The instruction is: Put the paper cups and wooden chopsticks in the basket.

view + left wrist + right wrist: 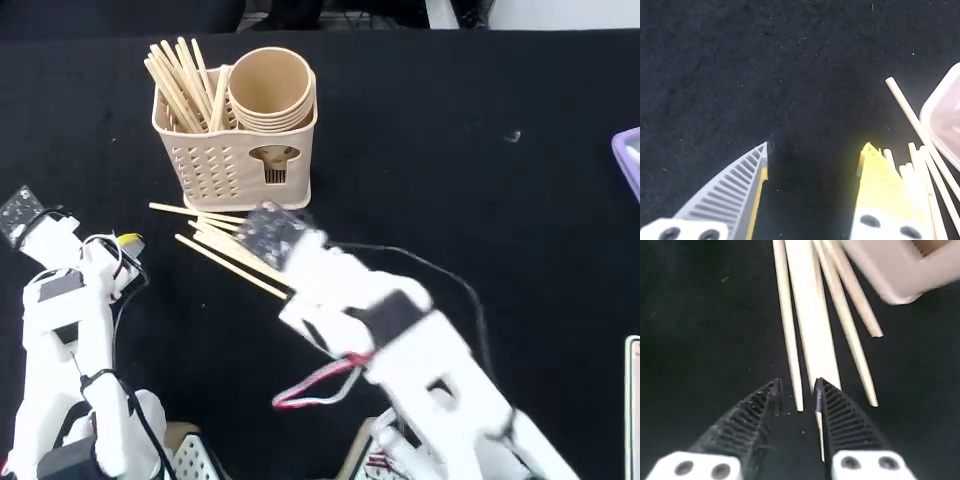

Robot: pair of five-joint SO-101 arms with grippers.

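A beige slotted basket [235, 160] stands at the back of the black table, with stacked paper cups [272, 90] and a bunch of wooden chopsticks [180, 85] upright in it. Several loose chopsticks [205, 232] lie flat just in front of it. My right gripper [797, 385] hovers low over their near ends, open by a narrow gap, and one chopstick [790, 335] ends between its black fingertips. In the high view it sits at the pile's right end [268, 236]. My left gripper [816, 147] is open over bare cloth, with chopstick ends [912, 120] beside its yellow finger.
The basket's corner [890, 275] lies close beyond the loose sticks, and its rim [945, 112] shows past the left gripper. A purple object [628, 160] sits at the table's right edge. The left arm [65, 300] stands at the left front.
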